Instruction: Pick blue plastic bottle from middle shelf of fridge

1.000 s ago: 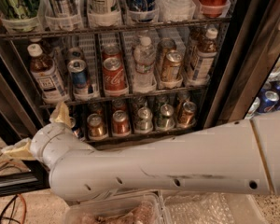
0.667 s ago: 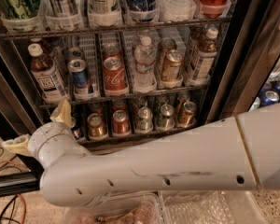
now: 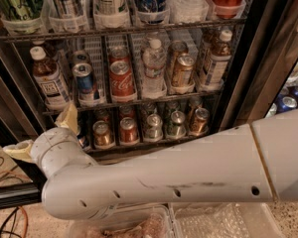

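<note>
The blue plastic bottle [image 3: 48,79], with brown liquid, a white cap and a white label with a dark blue square, stands at the left end of the middle shelf [image 3: 139,102] of the fridge [image 3: 241,78]. A similar brown bottle [image 3: 215,62] stands at the right end. My gripper [image 3: 42,134] is low at the left, below the blue plastic bottle and in front of the bottom rack's left end. Its beige fingers [image 3: 68,118] are spread apart and empty. My white arm [image 3: 179,175] crosses the lower view.
The middle shelf also holds a blue soda can [image 3: 85,83], a red cola can [image 3: 120,78], a clear water bottle [image 3: 153,67] and a gold can [image 3: 182,71]. Short cans [image 3: 152,126] fill the rack below. Large bottles [image 3: 109,1] stand above. A clear bin [image 3: 223,222] lies below.
The arm has slid a little to the left across the view. The gripper stays near the same spot below the bottle. Nothing on the shelves has moved.
</note>
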{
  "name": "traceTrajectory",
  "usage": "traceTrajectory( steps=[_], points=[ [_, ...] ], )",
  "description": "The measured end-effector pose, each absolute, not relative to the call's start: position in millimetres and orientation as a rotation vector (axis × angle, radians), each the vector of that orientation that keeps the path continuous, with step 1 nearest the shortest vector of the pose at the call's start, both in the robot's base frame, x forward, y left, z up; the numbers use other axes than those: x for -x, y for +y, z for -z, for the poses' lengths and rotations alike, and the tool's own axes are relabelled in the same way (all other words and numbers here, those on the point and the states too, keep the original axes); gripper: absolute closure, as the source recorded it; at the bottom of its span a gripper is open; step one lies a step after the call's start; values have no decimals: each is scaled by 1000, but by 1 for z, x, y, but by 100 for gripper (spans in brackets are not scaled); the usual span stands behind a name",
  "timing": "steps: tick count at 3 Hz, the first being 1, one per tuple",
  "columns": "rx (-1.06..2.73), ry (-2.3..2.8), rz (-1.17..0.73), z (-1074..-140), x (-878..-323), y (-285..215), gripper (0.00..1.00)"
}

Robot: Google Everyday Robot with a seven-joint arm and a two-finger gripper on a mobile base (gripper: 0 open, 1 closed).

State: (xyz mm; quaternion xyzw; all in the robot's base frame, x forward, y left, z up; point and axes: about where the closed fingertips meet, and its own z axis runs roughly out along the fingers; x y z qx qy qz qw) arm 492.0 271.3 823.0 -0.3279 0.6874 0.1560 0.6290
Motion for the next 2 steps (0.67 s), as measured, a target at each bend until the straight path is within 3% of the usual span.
traceTrajectory(
  steps=[2],
  points=[
    [638,1579,-300,-821,-504,271,0]
  ],
)
